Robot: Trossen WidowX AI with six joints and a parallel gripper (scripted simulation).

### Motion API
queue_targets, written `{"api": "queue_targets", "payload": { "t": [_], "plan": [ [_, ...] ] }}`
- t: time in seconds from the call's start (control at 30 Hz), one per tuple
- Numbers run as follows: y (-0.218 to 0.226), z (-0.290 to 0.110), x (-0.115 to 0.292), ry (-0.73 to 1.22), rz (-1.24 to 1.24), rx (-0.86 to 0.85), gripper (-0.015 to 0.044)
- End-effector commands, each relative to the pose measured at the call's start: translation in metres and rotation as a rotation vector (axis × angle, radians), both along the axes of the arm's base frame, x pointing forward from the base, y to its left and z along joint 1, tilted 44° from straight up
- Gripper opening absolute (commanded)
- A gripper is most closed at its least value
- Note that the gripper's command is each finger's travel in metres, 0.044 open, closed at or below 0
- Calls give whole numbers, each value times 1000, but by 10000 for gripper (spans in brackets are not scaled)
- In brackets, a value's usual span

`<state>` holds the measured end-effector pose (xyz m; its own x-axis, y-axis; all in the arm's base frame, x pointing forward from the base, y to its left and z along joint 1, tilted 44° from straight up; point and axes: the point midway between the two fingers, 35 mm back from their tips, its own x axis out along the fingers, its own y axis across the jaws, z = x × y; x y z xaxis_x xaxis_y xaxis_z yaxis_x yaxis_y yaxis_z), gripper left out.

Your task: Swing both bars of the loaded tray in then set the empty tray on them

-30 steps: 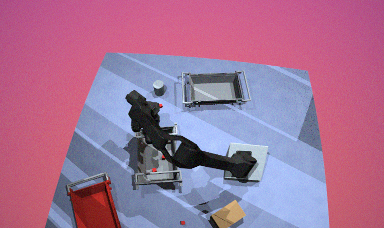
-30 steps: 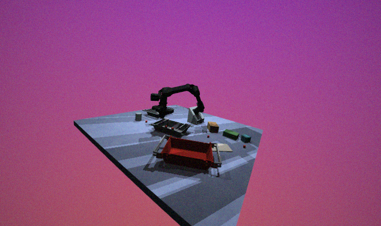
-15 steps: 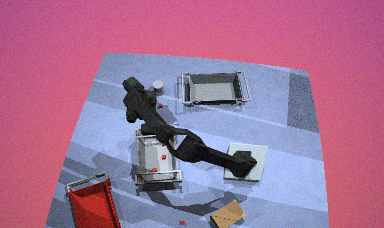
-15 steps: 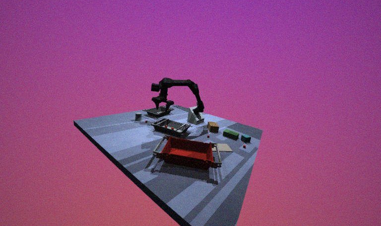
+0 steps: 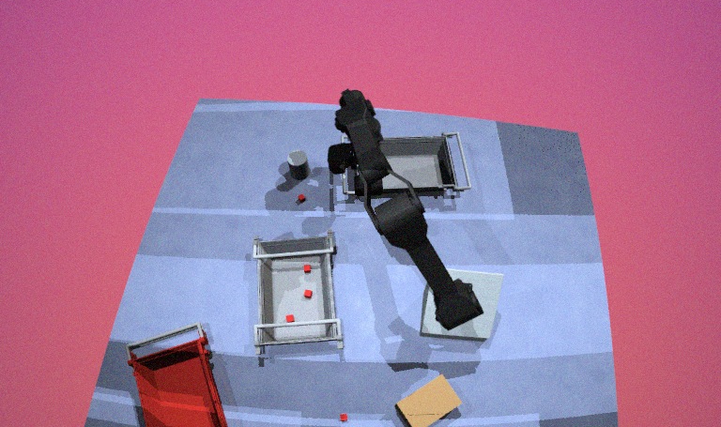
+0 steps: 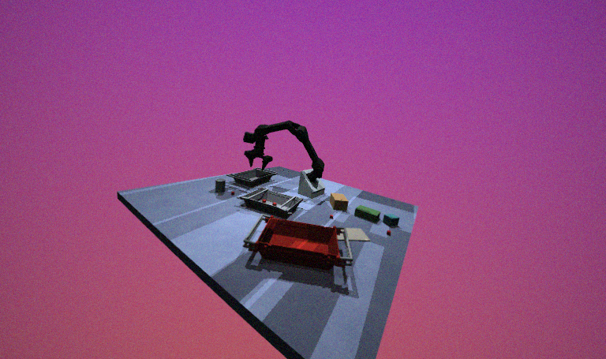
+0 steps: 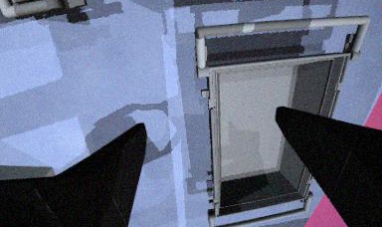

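Note:
The grey loaded tray (image 5: 259, 295) (image 6: 272, 208) stands upright with red blocks (image 5: 307, 293) on its floor. Its far bar (image 5: 295, 253) and near bar (image 5: 298, 324) both lie across its top, one near each end. The grey empty tray (image 5: 420, 170) (image 6: 252, 182) (image 7: 254, 88) stands upright at the back, its bars swung out over its ends; one outer bar (image 5: 464, 162) shows plainly. My gripper (image 6: 257, 166) (image 7: 211, 120) is wide open and empty, above the empty tray. In the wrist view one finger overlaps the tray's inside and the other the table. The arm hides part of this tray in the top view.
A grey cylinder (image 5: 298, 164) (image 6: 219, 185) and a loose red block (image 5: 301, 198) lie left of the empty tray. A red tray (image 5: 180, 390) (image 6: 299, 252) stands in front of the loaded one. A tan box (image 5: 429, 399) (image 6: 338, 201), green block (image 6: 367, 212) and teal block (image 6: 390, 219) stand apart.

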<state>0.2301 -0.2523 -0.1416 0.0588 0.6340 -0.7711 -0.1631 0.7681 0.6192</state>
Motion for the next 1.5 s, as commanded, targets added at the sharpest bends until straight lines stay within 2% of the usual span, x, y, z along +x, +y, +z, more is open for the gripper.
{"api": "queue_targets", "payload": {
  "t": [0.0,0.1,0.17,0.4,0.83,1.07,1.47],
  "plan": [
    [0,-34,-56,16,9,29,440],
    [2,-55,-99,16,6,47,440],
    [3,-60,-109,15,5,52,440],
    [5,-63,-109,15,5,52,440],
    [58,-120,-105,14,5,54,440],
    [61,-122,-105,14,5,54,440],
    [61,-122,-105,14,5,54,264]
  ]
}}
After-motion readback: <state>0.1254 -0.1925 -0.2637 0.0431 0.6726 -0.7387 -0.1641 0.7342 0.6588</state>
